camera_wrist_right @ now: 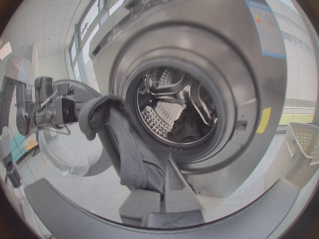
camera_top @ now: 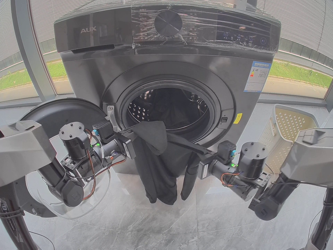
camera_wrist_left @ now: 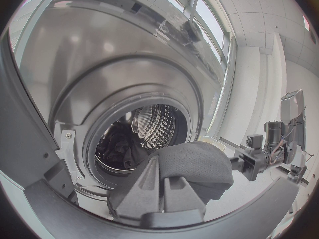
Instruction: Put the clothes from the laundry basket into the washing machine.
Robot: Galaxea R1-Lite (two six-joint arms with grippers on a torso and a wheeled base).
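1. Before the open mouth of the washing machine (camera_top: pixel 90 73), a black garment (camera_top: pixel 156 164) hangs stretched between the two grippers. It is just outside the rim, and its loose folds dangle toward the pale marbled floor (camera_top: pixel 138 226).
2. The left gripper (camera_wrist_left: pixel 161 170) has its fingers pressed together on one bunched end; fine mesh-knit fabric drapes over the fingertips.
3. The right gripper (camera_wrist_right: pixel 164 180) is clamped on the other end, and a grey-black knit strip runs up from it.
4. The drum (camera_wrist_left: pixel 156 123) is shiny dimpled steel, pierced all over with small holes. Dark clothes (camera_wrist_left: pixel 121 150) lie heaped at its bottom.
5. The round door (camera_top: pixel 59 115), with a clear bowl-shaped window, stands swung open on the robot's left.
6. The laundry basket (camera_top: pixel 295 125) is cream plastic with walls perforated by small holes. It sits on the floor beside the machine, on the robot's right.
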